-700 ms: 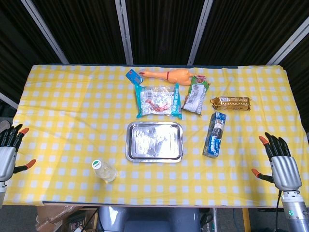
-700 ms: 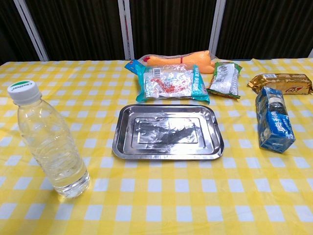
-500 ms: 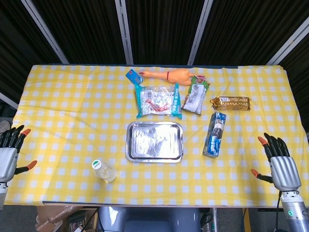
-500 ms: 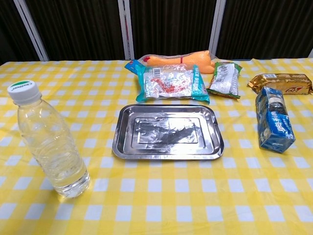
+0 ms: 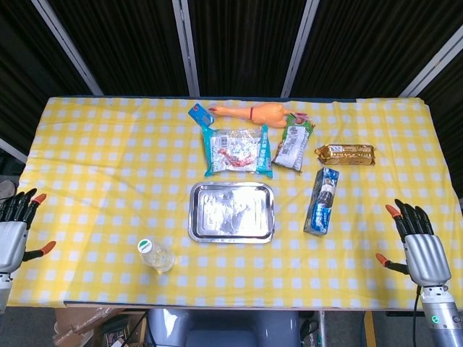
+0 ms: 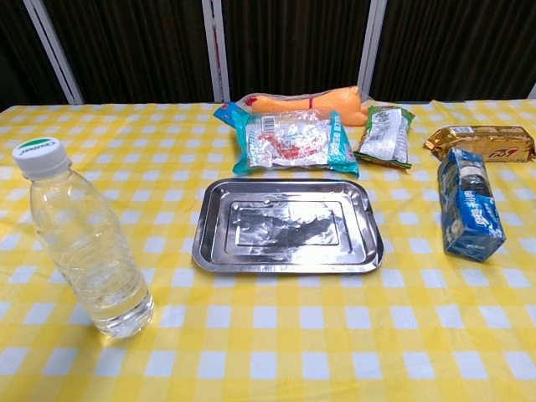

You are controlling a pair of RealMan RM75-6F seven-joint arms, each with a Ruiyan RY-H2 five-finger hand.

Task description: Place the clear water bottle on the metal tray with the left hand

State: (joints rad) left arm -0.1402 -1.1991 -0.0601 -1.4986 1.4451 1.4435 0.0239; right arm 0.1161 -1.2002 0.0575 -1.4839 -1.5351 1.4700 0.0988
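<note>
The clear water bottle [image 5: 155, 254] [image 6: 82, 241], with a white and green cap, stands upright near the table's front edge, left of the metal tray [image 5: 231, 212] [image 6: 287, 224]. The tray lies bare at the middle of the yellow checked cloth. My left hand [image 5: 13, 230] hangs over the table's left edge, fingers spread, holding nothing, well left of the bottle. Above the table's right front part my right hand [image 5: 419, 244] is spread the same way and holds nothing. The chest view shows neither hand.
Behind the tray lie a silver and teal snack bag [image 5: 237, 150], a rubber chicken [image 5: 253, 113] and a green packet [image 5: 293, 144]. A blue carton [image 5: 322, 201] lies right of the tray, with a gold bar [image 5: 346, 153] behind it.
My left hand has sunk slightly. The bottle, tray and right hand stay where they were.
</note>
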